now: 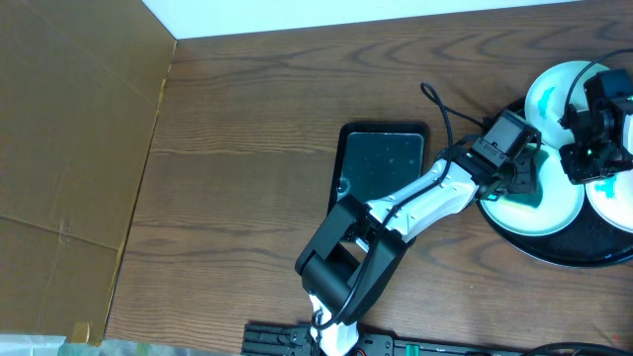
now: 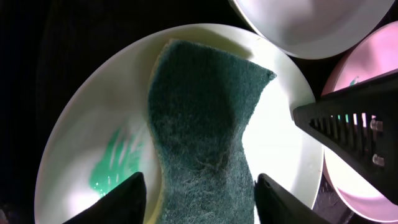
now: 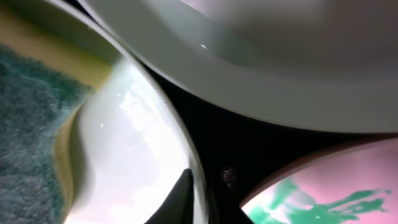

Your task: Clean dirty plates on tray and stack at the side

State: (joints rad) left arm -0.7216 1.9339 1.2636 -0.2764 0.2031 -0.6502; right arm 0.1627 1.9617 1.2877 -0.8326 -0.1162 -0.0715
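Green sponge in left pincer, on plate

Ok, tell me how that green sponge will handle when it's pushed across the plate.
Probably soft: the sponge narrows to a waist near the left gripper, so it may buckle. Its yellow foam face likely grips the plate rather than sliding.

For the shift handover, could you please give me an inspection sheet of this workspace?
Surface: wooden table, no spills seen.
Job's things: three plates on the round tray; the near plate bears a teal smear.
Clutter: rectangular tray beside the left arm.
Grippers: left gripper, jaws shut on the sponge lying on the near plate; right gripper, jaws shut at a plate rim.
Cables: black cable looping above the left arm.
Surroundings: cardboard left, white wall behind.
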